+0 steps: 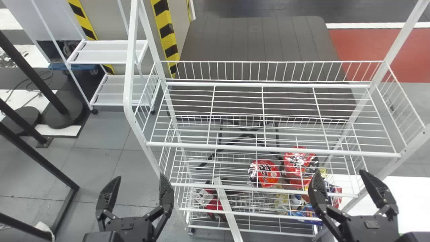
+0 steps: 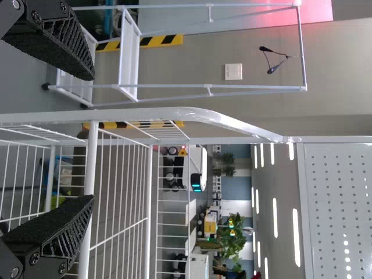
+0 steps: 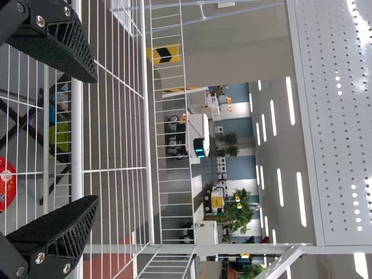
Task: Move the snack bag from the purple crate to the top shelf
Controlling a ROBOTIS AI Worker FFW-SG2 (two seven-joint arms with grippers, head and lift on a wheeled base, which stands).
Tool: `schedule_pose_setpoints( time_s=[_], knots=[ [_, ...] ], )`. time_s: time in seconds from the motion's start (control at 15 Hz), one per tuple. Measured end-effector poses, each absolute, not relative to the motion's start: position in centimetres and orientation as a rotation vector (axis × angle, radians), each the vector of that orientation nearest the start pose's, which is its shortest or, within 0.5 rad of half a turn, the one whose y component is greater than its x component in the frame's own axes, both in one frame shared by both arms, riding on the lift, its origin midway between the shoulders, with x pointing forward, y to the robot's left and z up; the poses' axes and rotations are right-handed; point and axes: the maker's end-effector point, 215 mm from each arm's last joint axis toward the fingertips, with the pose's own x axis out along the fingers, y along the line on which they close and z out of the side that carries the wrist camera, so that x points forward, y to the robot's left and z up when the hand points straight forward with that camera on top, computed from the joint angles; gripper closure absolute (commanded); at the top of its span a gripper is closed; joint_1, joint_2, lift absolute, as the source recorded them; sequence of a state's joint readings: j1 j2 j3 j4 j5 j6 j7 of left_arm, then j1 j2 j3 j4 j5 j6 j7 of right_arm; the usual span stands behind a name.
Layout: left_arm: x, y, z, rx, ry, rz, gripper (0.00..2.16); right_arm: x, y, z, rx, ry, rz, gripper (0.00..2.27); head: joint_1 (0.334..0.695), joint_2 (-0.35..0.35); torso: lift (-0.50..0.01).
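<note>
Right gripper (image 1: 340,172) wide and empty near the rack (image 1: 235,147)'s front right corner, left gripper (image 1: 140,176) same, can't tell which of the packs (image 1: 300,158) lower down is the bag, but probably light, crinkly, crushable, so pinch 1 end seam softly.

You can pass over the front rail (image 1: 272,150) onto the top shelf (image 1: 263,114), between the curved left post (image 1: 129,84) and the right post (image 1: 416,139). Wire fences guard its back edge and both ends, and its grid blocks you from going straight down.
</note>
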State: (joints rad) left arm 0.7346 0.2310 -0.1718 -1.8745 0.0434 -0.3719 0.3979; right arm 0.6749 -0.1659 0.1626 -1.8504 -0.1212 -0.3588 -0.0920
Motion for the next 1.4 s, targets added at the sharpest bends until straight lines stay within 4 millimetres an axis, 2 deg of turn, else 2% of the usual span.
schedule_pose_setpoints(
  time_s=[1.4],
  knots=[
    [33.12,24.76,-41.89,0.037,0.077,0.146,0.08,35.66,-18.84,-41.69,0.076,0.072,0.092,0.09,0.695,0.1,-0.001]
  ],
)
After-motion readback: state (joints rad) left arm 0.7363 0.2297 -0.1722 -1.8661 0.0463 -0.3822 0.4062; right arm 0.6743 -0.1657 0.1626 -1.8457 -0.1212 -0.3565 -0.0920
